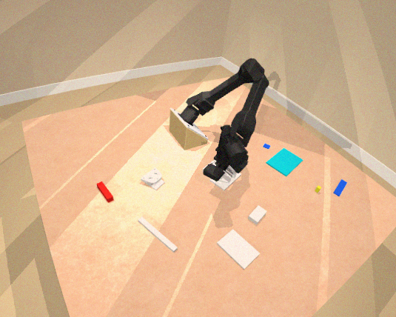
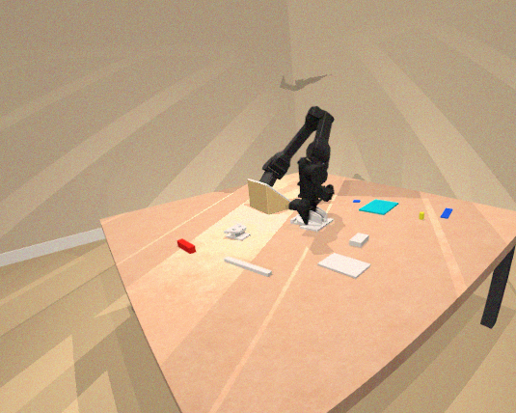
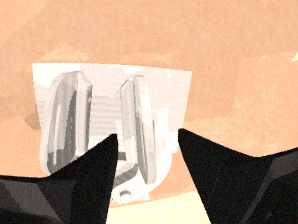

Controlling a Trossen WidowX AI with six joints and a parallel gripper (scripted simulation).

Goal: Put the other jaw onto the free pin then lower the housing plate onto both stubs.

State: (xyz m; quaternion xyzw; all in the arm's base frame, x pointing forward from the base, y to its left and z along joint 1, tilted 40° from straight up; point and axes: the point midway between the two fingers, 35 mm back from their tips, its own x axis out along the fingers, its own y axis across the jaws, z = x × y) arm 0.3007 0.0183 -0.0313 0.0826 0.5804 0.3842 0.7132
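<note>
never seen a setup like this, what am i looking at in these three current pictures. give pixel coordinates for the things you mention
The machine is one black robot arm on a table [image 1: 109, 281] [image 2: 253, 338], ending in a two-fingered gripper [image 3: 148, 136]. The first picture looks down from above, the second looks across from outside, and the third looks from the arm's wrist past its fingers.

Below the gripper is a white base with two upright curved parts [image 1: 224, 184] [image 2: 316, 227] [image 3: 172, 90]. Around it lie a red block [image 1: 105, 192] [image 2: 186, 246], a turquoise square [image 1: 284, 162] [image 2: 379, 206], blue and yellow pieces, and several white ones. The fingers stand apart and seem to hold nothing.
</note>
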